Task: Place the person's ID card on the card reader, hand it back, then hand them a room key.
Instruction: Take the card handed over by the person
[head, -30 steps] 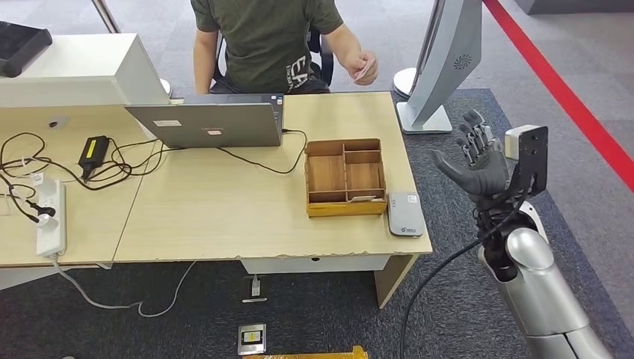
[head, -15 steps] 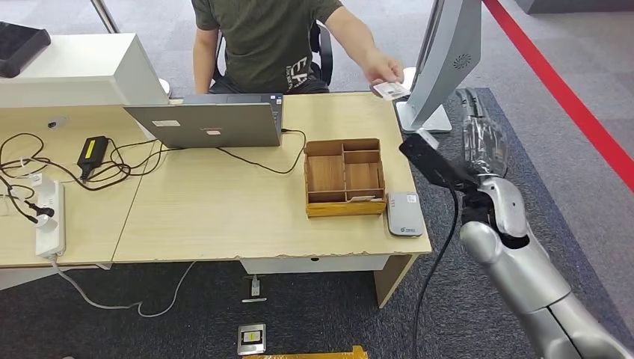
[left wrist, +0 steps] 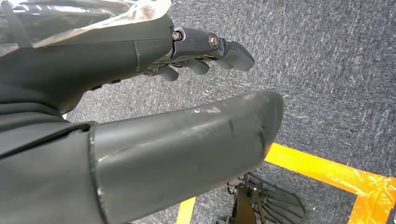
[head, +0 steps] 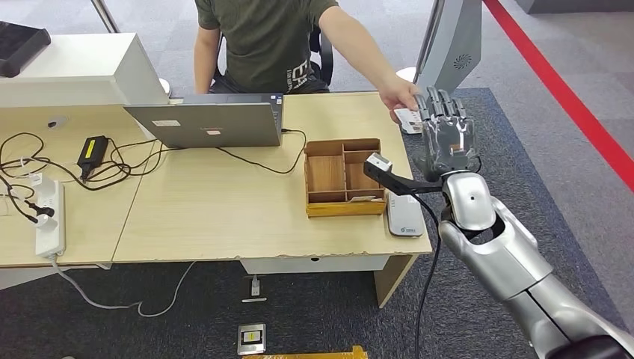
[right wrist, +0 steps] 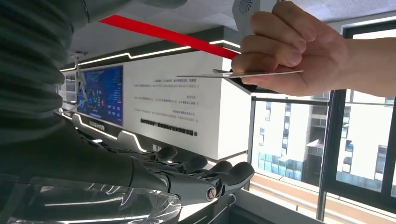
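— So, operator, where does your right hand (head: pixel 446 142) stand?

— Raised past the far right corner of the pale wooden desk (head: pixel 224 209), fingers (right wrist: pixel 229 175) apart and stretched out, nothing in them. You can see the same in the right wrist view: fingers extended side by side, palm bare.

— And the thin white ID card (right wrist: pixel 240 73)?

— Pinched edge-on in the person's hand (head: pixel 400 97), which reaches over that same desk corner. Card and your right hand are close, though you cannot tell from these views whether they touch.

— The reader?

— Your small grey card reader (head: pixel 404 214) lies flat at the desk's near right edge, just beside the brown wooden tray with compartments (head: pixel 345 179). A small pale card (head: pixel 363 199) lies in the tray's front slot.

— Your left hand (left wrist: pixel 140 116)?

— Hanging above dark grey carpet (left wrist: pixel 327 79) with yellow tape (left wrist: pixel 327 170), fingers (left wrist: pixel 205 46) loosely curled, thumb straight, holding nothing.

— Anything else?

— A grey laptop (head: pixel 209 120) with its black cable sits before the seated person.
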You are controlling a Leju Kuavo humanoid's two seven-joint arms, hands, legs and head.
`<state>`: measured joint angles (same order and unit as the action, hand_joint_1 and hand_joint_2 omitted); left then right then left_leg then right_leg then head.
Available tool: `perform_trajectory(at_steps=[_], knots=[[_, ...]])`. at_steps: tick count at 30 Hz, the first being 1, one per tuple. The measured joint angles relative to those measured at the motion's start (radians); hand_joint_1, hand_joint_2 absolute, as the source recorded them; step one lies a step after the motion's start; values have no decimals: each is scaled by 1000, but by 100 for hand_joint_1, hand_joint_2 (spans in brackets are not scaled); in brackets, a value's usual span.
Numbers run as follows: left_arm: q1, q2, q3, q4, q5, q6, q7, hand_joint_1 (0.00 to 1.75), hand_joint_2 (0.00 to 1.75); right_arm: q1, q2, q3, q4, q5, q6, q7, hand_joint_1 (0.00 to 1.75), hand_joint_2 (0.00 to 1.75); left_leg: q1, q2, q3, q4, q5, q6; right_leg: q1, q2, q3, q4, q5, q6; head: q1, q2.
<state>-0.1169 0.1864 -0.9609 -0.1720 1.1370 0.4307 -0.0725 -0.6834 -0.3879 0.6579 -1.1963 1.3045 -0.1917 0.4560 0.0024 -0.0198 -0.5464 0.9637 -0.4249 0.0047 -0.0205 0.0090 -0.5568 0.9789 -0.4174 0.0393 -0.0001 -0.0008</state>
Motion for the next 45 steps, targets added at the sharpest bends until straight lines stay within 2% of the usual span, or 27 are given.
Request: perform_trajectory(at_steps=[8, 16, 34, 35, 38, 39, 45], knots=[[0, 0, 0, 0, 0, -2, 0, 0, 0, -3, 35, 9, 57, -87, -11, -30, 0, 175, 0, 0, 0, 0, 0, 0, 0, 0, 0, 0, 0, 0, 0, 0], [1, 1, -5, 0, -3, -3, -3, 0, 0, -3, 53, 9, 86, -78, -11, -30, 0, 175, 0, 0, 0, 0, 0, 0, 0, 0, 0, 0, 0, 0, 0, 0], [5, 1, -7, 0, -3, -5, -5, 0, 0, -2, 53, 9, 97, -70, -9, -30, 0, 175, 0, 0, 0, 0, 0, 0, 0, 0, 0, 0, 0, 0, 0, 0], [5, 1, -7, 0, -3, -5, -5, 0, 0, -2, 53, 9, 97, -70, -8, -30, 17, 175, 0, 0, 0, 0, 0, 0, 0, 0, 0, 0, 0, 0, 0, 0], [5, 1, -7, 0, -4, -5, -5, 0, 0, -2, 53, 9, 97, -70, -6, -31, 147, 175, 0, 0, 0, 0, 0, 0, 0, 0, 0, 0, 0, 0, 0, 0], [5, 1, -7, 0, -4, -5, -5, 0, 0, -3, 53, 9, 97, -72, -4, -33, 175, 175, 0, 0, 0, 0, 0, 0, 0, 0, 0, 0, 0, 0, 0, 0], [6, 1, -8, 0, -7, -4, -3, 0, 0, -2, 49, 7, 96, -91, 17, -45, 175, 175, 0, 0, 0, 0, 0, 0, 0, 0, 0, 0, 0, 0, 0, 0]])
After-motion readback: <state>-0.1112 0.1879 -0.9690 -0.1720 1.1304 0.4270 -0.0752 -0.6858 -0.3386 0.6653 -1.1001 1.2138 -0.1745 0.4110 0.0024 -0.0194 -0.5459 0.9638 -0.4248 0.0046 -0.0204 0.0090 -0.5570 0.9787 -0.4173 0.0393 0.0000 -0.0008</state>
